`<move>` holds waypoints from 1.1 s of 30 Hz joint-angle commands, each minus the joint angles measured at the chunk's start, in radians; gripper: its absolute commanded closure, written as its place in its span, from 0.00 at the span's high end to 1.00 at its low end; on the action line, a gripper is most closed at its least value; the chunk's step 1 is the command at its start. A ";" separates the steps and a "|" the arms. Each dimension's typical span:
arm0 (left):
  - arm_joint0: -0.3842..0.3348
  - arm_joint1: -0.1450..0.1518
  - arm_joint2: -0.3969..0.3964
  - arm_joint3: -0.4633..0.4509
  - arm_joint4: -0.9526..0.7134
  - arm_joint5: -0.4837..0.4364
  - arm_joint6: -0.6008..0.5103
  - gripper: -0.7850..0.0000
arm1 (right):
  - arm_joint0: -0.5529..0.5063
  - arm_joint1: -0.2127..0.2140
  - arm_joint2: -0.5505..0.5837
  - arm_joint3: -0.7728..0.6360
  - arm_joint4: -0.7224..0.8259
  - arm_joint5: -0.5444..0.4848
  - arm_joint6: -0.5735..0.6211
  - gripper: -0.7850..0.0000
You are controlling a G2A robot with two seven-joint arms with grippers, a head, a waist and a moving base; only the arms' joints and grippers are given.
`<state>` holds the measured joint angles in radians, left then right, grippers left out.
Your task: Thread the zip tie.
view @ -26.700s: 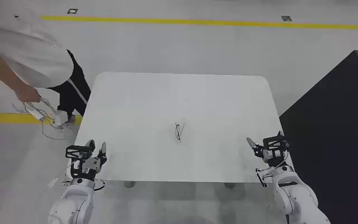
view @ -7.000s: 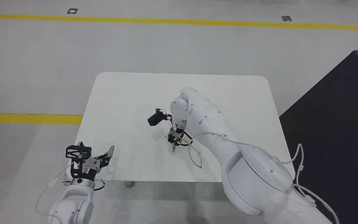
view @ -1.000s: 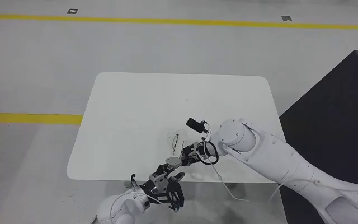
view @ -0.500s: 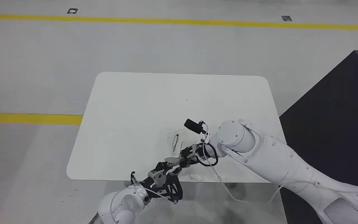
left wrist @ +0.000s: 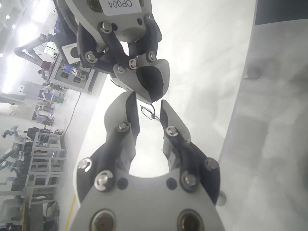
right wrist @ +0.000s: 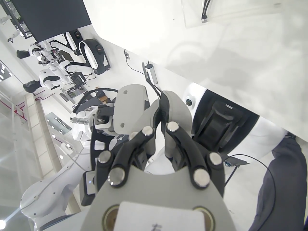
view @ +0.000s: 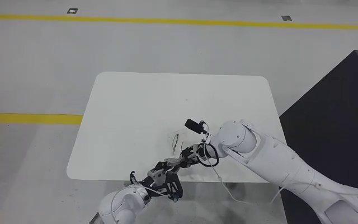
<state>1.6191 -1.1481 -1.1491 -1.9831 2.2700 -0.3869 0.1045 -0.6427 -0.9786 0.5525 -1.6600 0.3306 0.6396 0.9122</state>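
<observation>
A thin black zip tie [left wrist: 151,115], bent into a small loop, hangs from the tips of my right gripper [left wrist: 152,99], which is shut on it. My left gripper [left wrist: 147,102] faces it tip to tip, open, with its fingers on either side of the loop and not touching it. In the top view the two meet just over the table's front edge, the left gripper [view: 170,164] below and the right gripper [view: 184,159] beyond it. In the right wrist view the right gripper [right wrist: 160,108] has its pads pressed together.
The white table [view: 140,106] carries a clear sheet [view: 174,134] near its front middle, with more black zip ties [right wrist: 206,1] lying on it. The right forearm [view: 263,154] crosses the table's front right part.
Over the last second my left gripper has moved up a little closer to the right gripper's tips. The right arm has stayed almost still, holding the tie.
</observation>
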 commanded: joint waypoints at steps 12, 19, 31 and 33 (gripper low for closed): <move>0.003 0.005 -0.001 -0.001 -0.008 0.002 0.005 0.11 | -0.016 -0.005 0.018 -0.006 -0.023 0.010 0.012 0.00; 0.004 0.008 -0.003 -0.001 -0.013 0.004 0.001 0.07 | -0.019 -0.008 0.026 -0.012 -0.035 0.010 0.021 0.00; 0.009 0.013 -0.003 0.007 -0.015 0.010 0.004 0.00 | -0.034 -0.009 0.059 -0.009 -0.041 0.018 0.018 1.00; 0.009 0.014 -0.005 0.011 -0.017 0.005 0.004 0.00 | -0.042 -0.003 0.082 -0.018 -0.039 0.021 0.011 1.00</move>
<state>1.6286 -1.1350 -1.1528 -1.9745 2.2538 -0.3793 0.1087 -0.6801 -0.9851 0.6206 -1.6724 0.2911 0.6587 0.9282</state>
